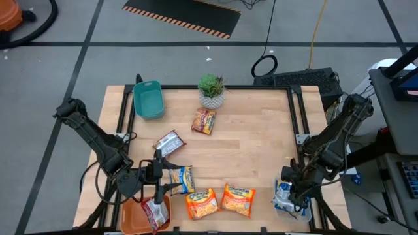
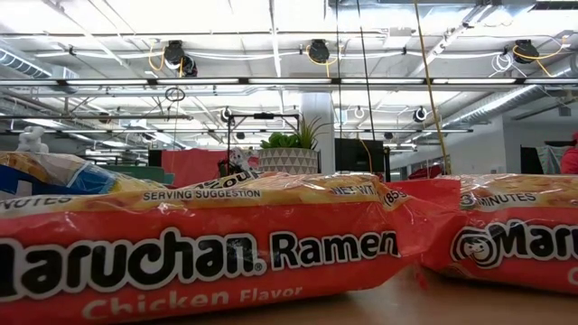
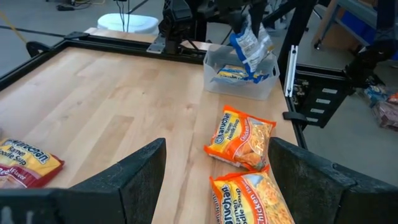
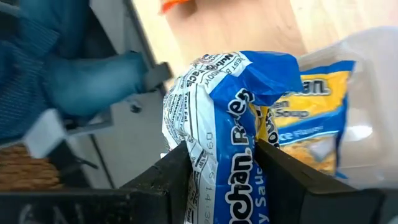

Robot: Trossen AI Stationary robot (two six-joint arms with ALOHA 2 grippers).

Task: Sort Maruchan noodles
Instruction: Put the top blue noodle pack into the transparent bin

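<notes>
My right gripper (image 1: 294,188) (image 4: 224,152) is shut on a blue-and-white Maruchan packet (image 4: 211,106) above the clear bin (image 1: 282,203) at the table's near right corner; another blue-and-yellow packet (image 4: 308,124) lies in that bin. My left gripper (image 1: 162,179) (image 3: 217,149) is open near the near left edge, level, pointing right, touching nothing. Ahead of it lie two orange packets (image 1: 201,203) (image 1: 238,199). A blue-and-yellow packet (image 1: 181,177), a silver-red one (image 1: 169,142) and a dark red one (image 1: 204,121) lie flat on the table. Another silver-red packet (image 1: 155,212) lies in the orange bin (image 1: 134,219). My right gripper pinches the blue-and-white packet between its two fingers, at the packet's upper part (image 4: 214,158). The fingers come from above, pointing down. The packet hangs crumpled below them (image 3: 252,46), its lower end at the rim of the clear bin (image 3: 211,65).
A teal bin (image 1: 148,99) stands at the far left and a small potted plant (image 1: 211,90) at the far middle. In the low view the orange packets (image 2: 199,253) fill the foreground. Bare wood lies across the middle and far right of the table (image 1: 261,130).
</notes>
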